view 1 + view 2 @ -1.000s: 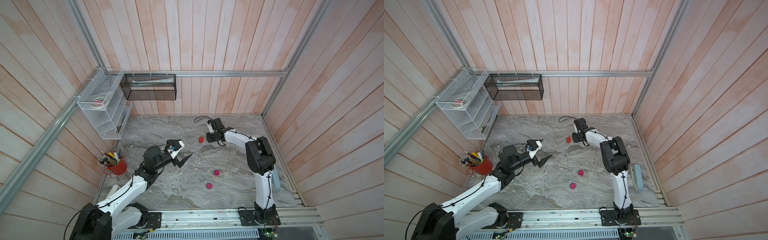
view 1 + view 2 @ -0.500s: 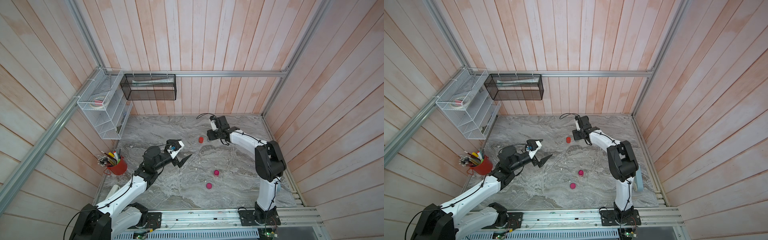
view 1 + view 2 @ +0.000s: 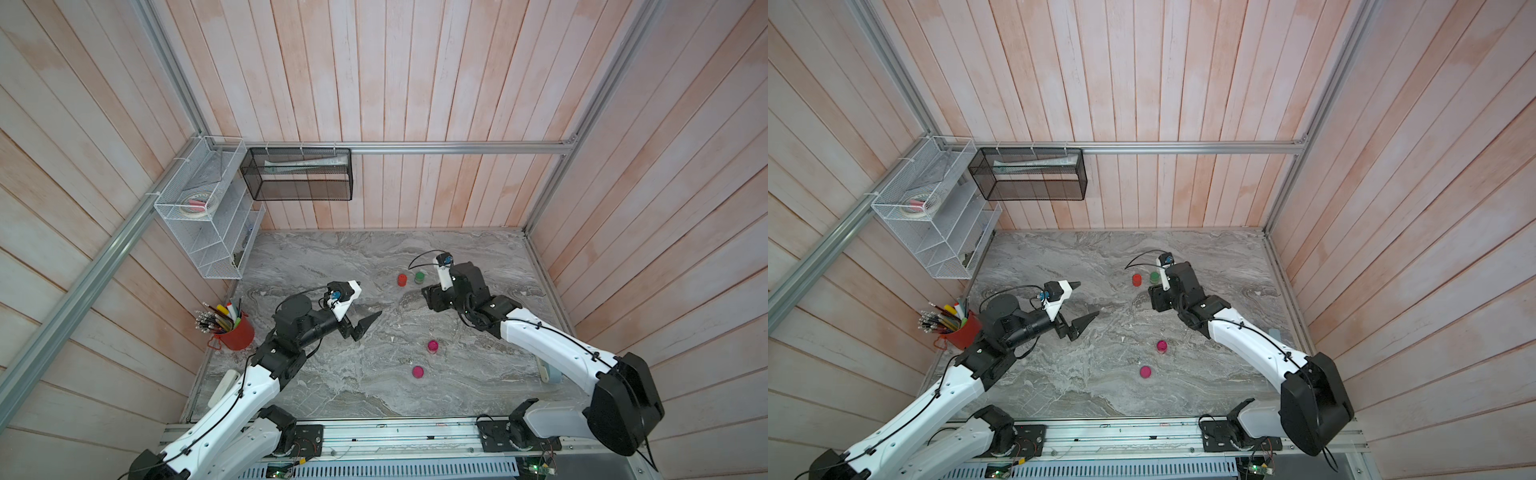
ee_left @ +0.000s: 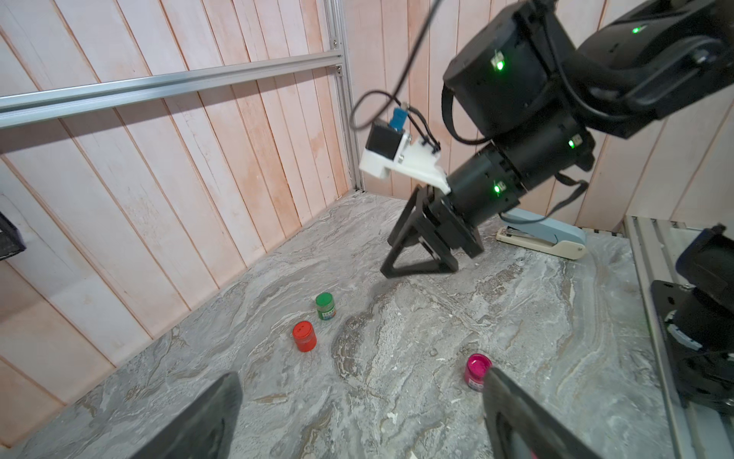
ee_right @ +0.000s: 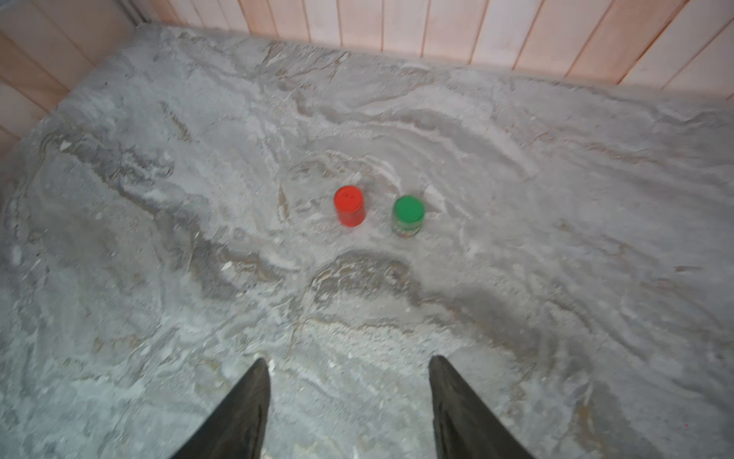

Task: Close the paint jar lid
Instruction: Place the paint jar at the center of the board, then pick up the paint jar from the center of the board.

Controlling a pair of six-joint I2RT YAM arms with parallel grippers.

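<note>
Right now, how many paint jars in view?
3: red jar and green jar side by side toward the back; open pink jar nearer the front, pink lid lying nearby.

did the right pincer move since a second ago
Yes. In a top view the right pincer has pulled back from the red jar and green jar toward the front rail, and its jaws now stand apart.

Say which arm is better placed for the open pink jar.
Right, probably: its gripper is lower and nearer the pink jar, though it faces away, toward the capped red jar and green jar.
</note>
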